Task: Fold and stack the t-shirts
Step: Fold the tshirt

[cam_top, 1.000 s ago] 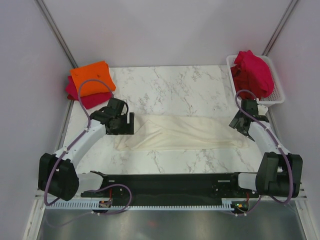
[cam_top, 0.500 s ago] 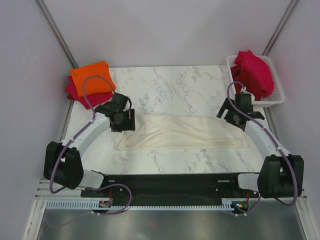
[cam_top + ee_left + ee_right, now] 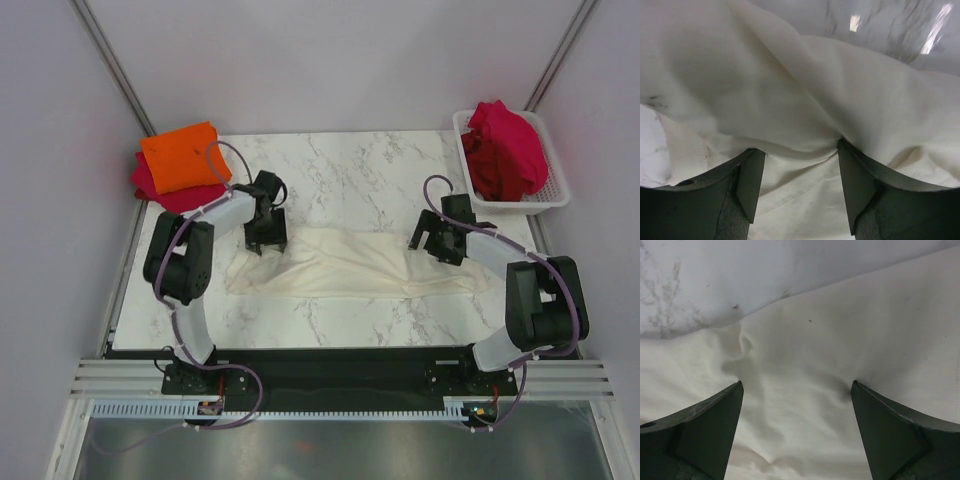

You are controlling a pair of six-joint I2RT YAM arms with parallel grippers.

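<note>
there, left tool (image 3: 266,241) and right tool (image 3: 431,245), both agape, on cream t-shirt (image 3: 350,266); basket (image 3: 556,188) far right

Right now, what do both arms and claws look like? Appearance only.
Both the left arm and right arm have white tubular links, bulky black joint housings and a looping lilac cable. The left claw and right claw are matte dark grey with two wedge-shaped fingers. No markings visible.

Marble tabletop (image 3: 340,170) carries a cream-white t-shirt (image 3: 350,265), flat but creased, spanning from the left jaws to the right jaws. Folded crimson t-shirt (image 3: 145,180) lies beyond the left jaws; white mesh basket (image 3: 548,203) sits beyond the right jaws
</note>
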